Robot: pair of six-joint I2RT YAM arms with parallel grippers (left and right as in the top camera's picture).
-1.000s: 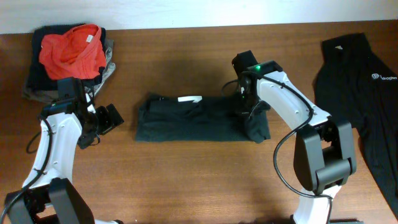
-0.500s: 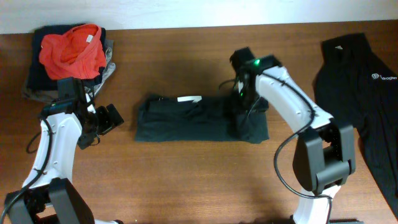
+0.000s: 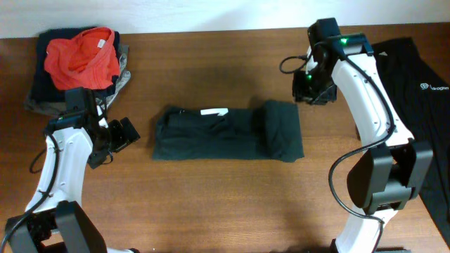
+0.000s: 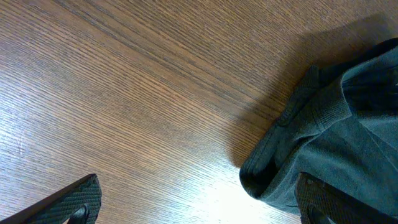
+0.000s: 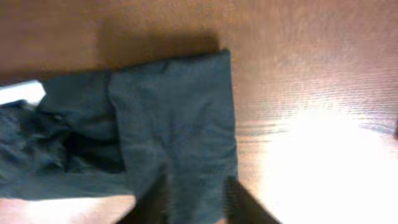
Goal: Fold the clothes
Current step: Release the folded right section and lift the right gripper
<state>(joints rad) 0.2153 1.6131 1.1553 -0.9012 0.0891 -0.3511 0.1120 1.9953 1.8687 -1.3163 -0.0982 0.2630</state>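
Brown wood table [image 3: 211,190], white wall behind. Black shirt [image 3: 228,132] lies mid-table as a long folded band with its right end doubled over and its white neck label [image 3: 214,112] at the far edge. Left gripper [image 3: 124,133] has its jaws wide and empty, parked just beside the shirt's left end, probably staged for the next fold. Right gripper [image 3: 307,89] hovers beyond the right end, clear of the cloth. Its jaw width is narrow. Second black shirt [image 3: 411,105] waits far right, clothes pile [image 3: 77,60] far left.
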